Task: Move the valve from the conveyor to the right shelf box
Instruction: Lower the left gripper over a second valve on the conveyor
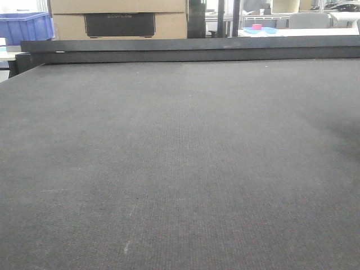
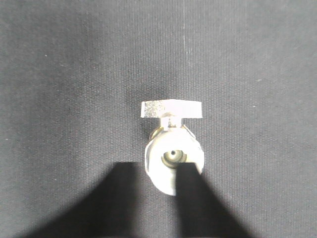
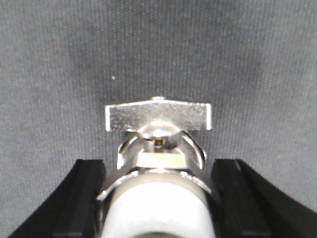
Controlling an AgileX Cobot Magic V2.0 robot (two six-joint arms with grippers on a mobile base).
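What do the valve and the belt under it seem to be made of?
Valve: likely metal, with a polished silver finish and bright reflections; a brassy tint shows near its middle. Conveyor: seems to be woven fabric, dark grey and matte, with a fine weave grid visible.

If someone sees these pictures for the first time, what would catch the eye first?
The shiny metal valve with its flat handle strikes first, very close between the black fingers of the right gripper. The left wrist view shows such a valve too, bright against the dark grey conveyor. In the front view, a blue crate stands at the far left behind the conveyor.
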